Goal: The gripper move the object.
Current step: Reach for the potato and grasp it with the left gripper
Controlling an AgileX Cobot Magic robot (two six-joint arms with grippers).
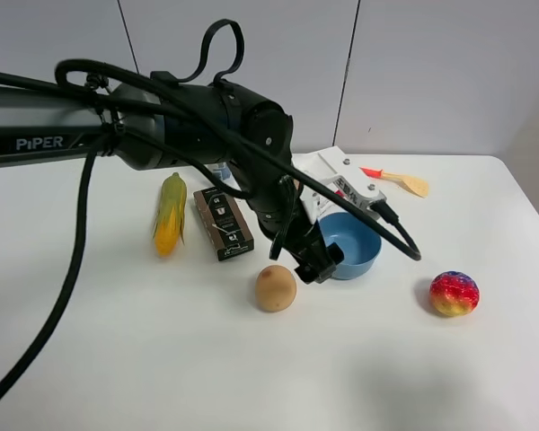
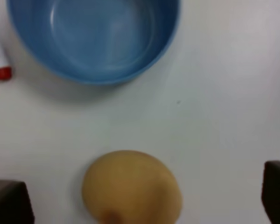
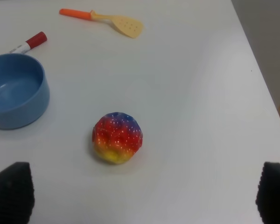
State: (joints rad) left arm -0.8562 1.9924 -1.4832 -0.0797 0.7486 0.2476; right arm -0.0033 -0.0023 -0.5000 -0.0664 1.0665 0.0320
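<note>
The tan-orange ball (image 1: pixel 276 288) lies on the white table, just in front of and left of the blue bowl (image 1: pixel 350 247). My left gripper (image 1: pixel 313 261), on the black arm marked "PiPER", hovers between ball and bowl, just right of the ball. In the left wrist view the ball (image 2: pixel 130 189) lies between the two dark fingertips (image 2: pixel 7 203), apart from both, and the left gripper (image 2: pixel 141 199) is open and empty. My right gripper (image 3: pixel 142 193) is open and empty, pointing toward the rainbow ball (image 3: pixel 117 137); it does not show in the exterior view.
A rainbow ball (image 1: pixel 455 293) lies at the right. A yellow corn cob (image 1: pixel 170 214) and a brown box (image 1: pixel 223 223) lie at the left. An orange-handled spatula (image 1: pixel 397 180) lies behind the bowl. A red-capped marker (image 3: pixel 30 42) lies by the bowl.
</note>
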